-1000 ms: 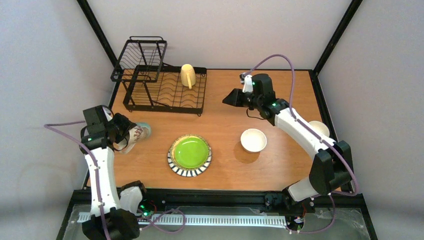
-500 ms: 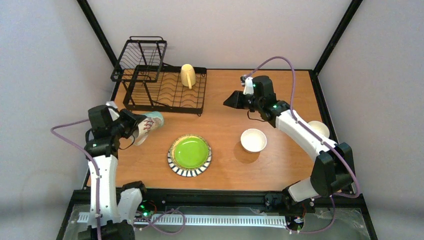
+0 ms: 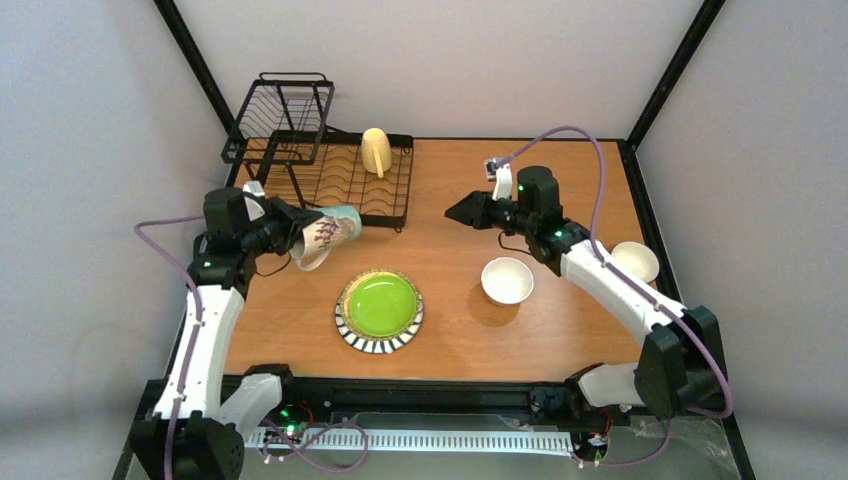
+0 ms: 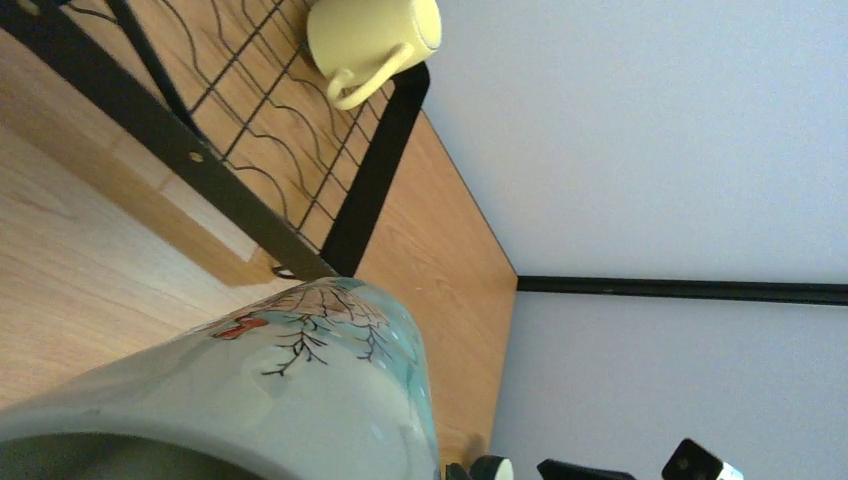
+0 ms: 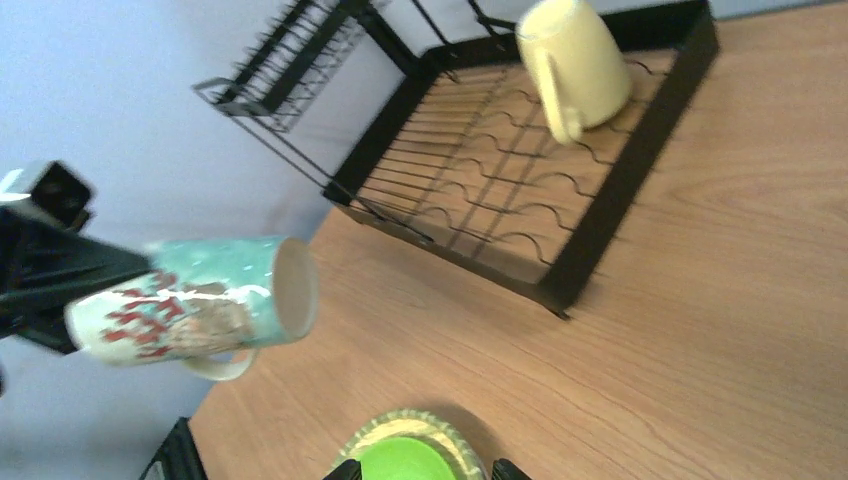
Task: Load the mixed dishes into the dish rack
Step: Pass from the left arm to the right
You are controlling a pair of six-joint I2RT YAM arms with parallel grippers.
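- Directly beyond the left gripper [image 3: 286, 230] sits the dish rack [image 3: 330, 188], with a cream mug [image 3: 376, 150] in its far right corner.
- Nearer than that gripper and to its right lies the lime-green plate [image 3: 379, 308]; a white bowl [image 3: 507, 280] sits just nearer than the right gripper [image 3: 455, 212].
- Left arm reaches forward, jaws clamped on the teal-banded cup [image 3: 330, 230], which is held sideways above the table [image 3: 560, 180].
- Right arm stretches leftward, its fingers apart and holding nothing.

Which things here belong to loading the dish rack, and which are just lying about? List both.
Job: dish rack; cream mug already in it; teal-banded cup, held up; lime-green plate; white bowl; second bowl, far right.
Not the job: only the purple cables; no stray items visible.
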